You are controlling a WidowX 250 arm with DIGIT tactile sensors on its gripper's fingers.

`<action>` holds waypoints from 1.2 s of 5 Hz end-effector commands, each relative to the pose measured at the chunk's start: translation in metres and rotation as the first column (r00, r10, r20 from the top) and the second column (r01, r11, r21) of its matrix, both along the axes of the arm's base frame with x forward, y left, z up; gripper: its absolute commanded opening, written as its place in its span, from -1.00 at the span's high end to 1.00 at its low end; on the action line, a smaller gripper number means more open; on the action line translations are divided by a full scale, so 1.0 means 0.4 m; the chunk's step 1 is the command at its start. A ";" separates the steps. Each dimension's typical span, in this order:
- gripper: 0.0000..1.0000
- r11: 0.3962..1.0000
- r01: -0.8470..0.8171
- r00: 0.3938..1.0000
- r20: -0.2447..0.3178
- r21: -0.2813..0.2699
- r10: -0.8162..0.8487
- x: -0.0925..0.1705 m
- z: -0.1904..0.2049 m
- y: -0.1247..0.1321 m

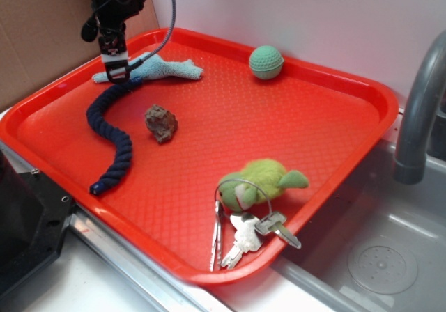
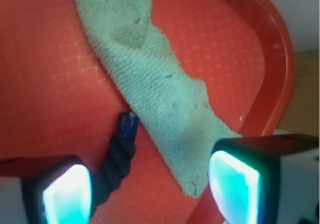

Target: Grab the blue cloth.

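Wrist view: spread fingers (image 2: 236,184) straddle the blue cloth (image 2: 150,79), with the navy rope (image 2: 117,159) end lying between them.

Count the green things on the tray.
2: a green ball near the far rim of the red tray, and a green plush toy at the near right beside the keys. None appear hidden.

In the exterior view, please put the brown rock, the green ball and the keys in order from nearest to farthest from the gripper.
Measured from the gripper at the tray's back left:
1. Brown rock, just right of and in front of it.
2. Green ball, along the back edge.
3. Keys, at the front right edge.
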State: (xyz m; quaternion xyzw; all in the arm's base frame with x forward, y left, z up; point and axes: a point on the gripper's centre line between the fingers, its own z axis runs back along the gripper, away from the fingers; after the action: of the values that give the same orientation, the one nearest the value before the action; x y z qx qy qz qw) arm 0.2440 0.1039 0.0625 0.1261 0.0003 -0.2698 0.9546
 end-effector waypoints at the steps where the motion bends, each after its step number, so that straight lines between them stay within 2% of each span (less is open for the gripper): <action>1: -1.00 1.000 -0.012 0.999 0.050 0.016 0.011 0.026 0.036 0.011; 2: -1.00 1.000 -0.012 0.999 0.050 0.016 0.011 0.026 0.036 0.011; 4: -1.00 0.999 0.018 0.999 0.032 -0.033 -0.017 0.120 -0.064 0.073; 5: -1.00 1.000 0.007 0.999 0.047 -0.016 -0.006 0.142 -0.084 0.086; 6: 1.00 0.999 0.021 0.998 0.061 -0.035 -0.019 0.136 -0.076 0.072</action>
State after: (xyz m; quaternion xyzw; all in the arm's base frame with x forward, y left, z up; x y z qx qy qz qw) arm 0.2934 0.1277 0.0208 0.1063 -0.0178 -0.2841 0.9527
